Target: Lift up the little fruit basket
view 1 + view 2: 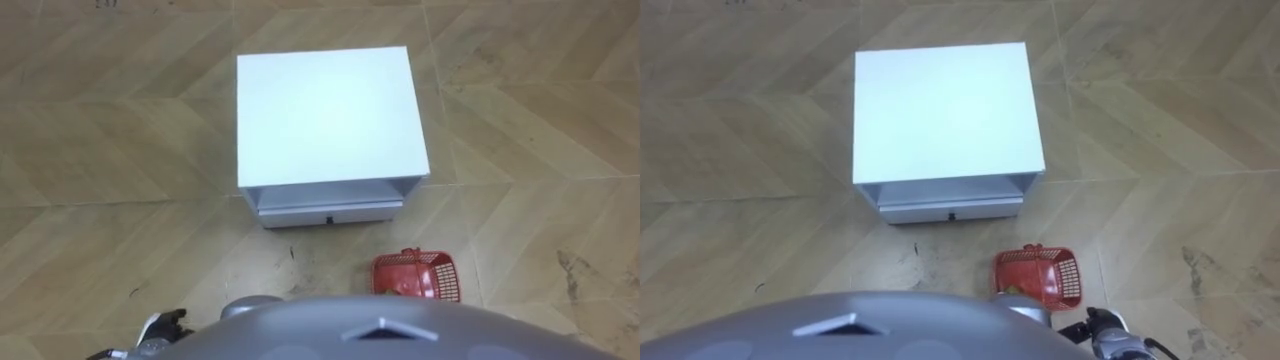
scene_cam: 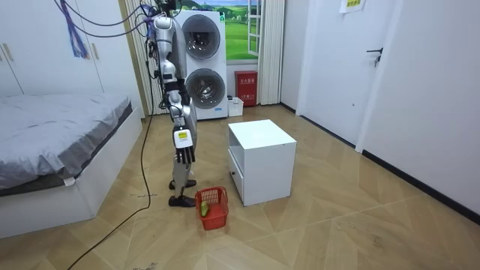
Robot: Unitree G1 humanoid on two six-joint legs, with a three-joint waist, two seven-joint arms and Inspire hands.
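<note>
Fruit basket [image 1: 420, 272], near side hidden

Bright, even indoor light; soft sheen on the floor [image 2: 360, 202], faint shadow beneath the cabinet [image 2: 262, 161]

Herringbone wood floor [image 1: 120, 150]; white nightstand [image 1: 325, 110], drawer low; grey bed [image 2: 52, 127]; stacked washing machines [image 2: 202, 64]; white door [image 2: 334, 67].

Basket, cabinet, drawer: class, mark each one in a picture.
basket [image 1: 442, 280], left eye view, on its red mesh wall.
cabinet [image 1: 325, 110], left eye view, on its white top.
drawer [image 1: 330, 212], left eye view, on its front.
</note>
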